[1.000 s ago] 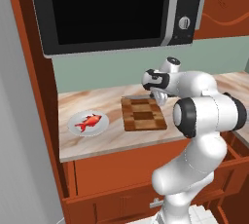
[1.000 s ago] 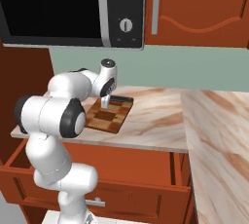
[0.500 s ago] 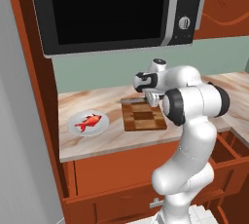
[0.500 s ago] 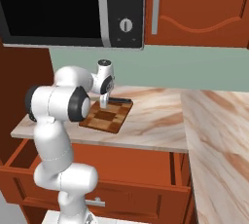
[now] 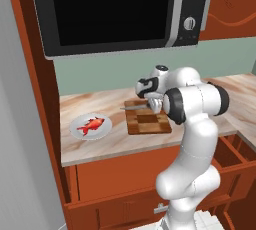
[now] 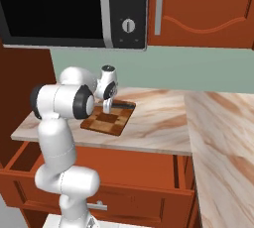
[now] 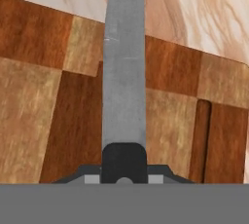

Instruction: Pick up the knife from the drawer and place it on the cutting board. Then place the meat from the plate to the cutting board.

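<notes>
My gripper (image 5: 151, 105) is shut on the black handle of the knife (image 5: 131, 107), low over the far edge of the checkered cutting board (image 5: 148, 123). The silver blade (image 7: 124, 72) runs across the board (image 7: 48, 121) and out past its edge over the marble counter. I cannot tell whether the knife touches the board. From the right base camera the gripper (image 6: 106, 108) hangs over the board (image 6: 105, 122). The red-orange meat (image 5: 92, 124) lies on the round plate (image 5: 78, 132), left of the board. The drawer (image 6: 124, 192) stands pulled out below the counter.
A black microwave (image 5: 110, 9) hangs above the counter, with cabinet doors (image 6: 198, 9) to its right. The marble counter (image 6: 163, 123) continues to the right and around the corner. A brown cabinet wall (image 5: 42, 74) borders the left end.
The arm's elbow has swung round. The gripper has come down closer to the far edge of the board, still holding the knife. Plate and meat have not moved.
</notes>
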Controlling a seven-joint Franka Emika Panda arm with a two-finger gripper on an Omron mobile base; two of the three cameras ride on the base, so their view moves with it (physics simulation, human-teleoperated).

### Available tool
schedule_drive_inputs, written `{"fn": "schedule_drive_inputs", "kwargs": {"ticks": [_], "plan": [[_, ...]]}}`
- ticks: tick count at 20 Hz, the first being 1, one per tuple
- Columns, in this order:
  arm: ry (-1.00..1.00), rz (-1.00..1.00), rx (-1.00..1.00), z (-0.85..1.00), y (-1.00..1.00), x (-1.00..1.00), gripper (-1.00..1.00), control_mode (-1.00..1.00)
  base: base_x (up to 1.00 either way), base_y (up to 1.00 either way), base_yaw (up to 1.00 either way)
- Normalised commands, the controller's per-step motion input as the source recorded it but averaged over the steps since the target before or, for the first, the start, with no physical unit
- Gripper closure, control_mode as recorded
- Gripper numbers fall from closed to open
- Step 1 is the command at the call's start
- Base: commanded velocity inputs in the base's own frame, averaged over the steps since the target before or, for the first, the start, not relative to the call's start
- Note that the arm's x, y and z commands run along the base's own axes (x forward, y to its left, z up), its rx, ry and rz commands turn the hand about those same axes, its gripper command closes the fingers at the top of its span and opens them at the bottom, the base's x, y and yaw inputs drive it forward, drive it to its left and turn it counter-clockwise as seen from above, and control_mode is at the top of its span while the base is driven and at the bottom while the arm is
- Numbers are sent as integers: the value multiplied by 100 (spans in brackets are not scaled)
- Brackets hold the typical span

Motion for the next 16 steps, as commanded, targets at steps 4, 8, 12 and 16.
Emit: {"fn": "schedule_drive_inputs", "kwargs": {"ticks": [4,8,12,16], "plan": [[-6,0,0,-24,0,4,100,-100,0,0,0],[-7,0,0,-14,0,15,100,-100,0,0,0],[-6,0,0,-15,0,22,100,-100,0,0,0],[-5,0,0,-17,0,22,100,-100,0,0,0]]}}
